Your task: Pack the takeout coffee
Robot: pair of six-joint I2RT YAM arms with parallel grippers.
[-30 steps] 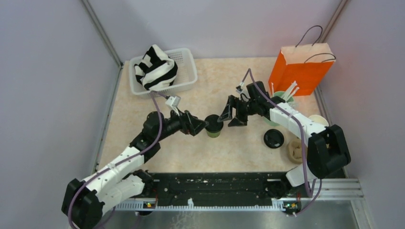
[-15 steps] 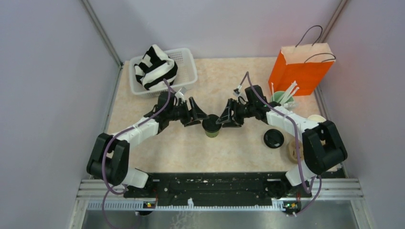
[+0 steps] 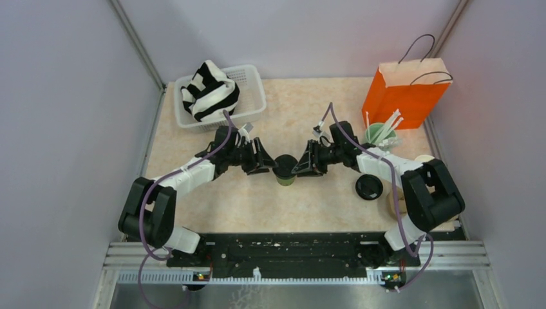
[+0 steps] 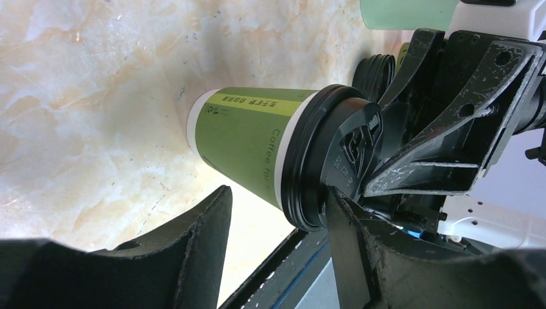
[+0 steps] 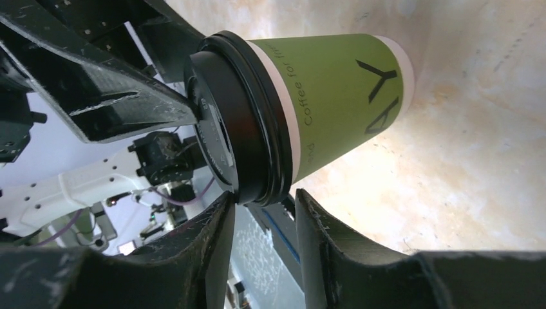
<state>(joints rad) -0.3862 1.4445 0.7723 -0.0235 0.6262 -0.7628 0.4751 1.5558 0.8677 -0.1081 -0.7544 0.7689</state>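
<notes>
Status: one green cup [image 3: 286, 179] upright at dead centre of the tabletop [image 3: 212, 199], black lid [image 3: 285, 163] seated on it. Both claws are rolled on their sides, fingers stacked one over the other, meeting at the lid.

Left claw [image 3: 270, 165] sits at the cup's 9 o'clock, about half spread. Left wrist view: upper finger [image 4: 351, 251] touches the lid rim, lower finger [image 4: 193, 257] is just beside the cup wall with a sliver of light between. Not a grip.

Right claw [image 3: 301, 165] sits at the cup's 3 o'clock, gap narrow. Right wrist view: lid rim sits right at the mouth between the two fingers [image 5: 206, 251]. Can't tell if it's pinched or only close. Each wrist view also shows the opposite claw's fingertip against the lid's top face.

Rest of the tabletop:
- Loose lid [image 3: 369, 187], black, flat at 4 o'clock, well apart from the cup.
- Mint tumbler [image 3: 375, 134] of white straws [image 3: 391, 122] at 2 o'clock, just in front of the orange paper bag [image 3: 404, 93], upright at 1 o'clock.
- White basket [image 3: 248, 106] at 11 o'clock, black-and-white striped cloth [image 3: 209, 93] in it.
- Cream round thing [image 3: 394, 205] near the loose lid, partly behind the right arm [image 3: 386, 168]. Can't identify it.
</notes>
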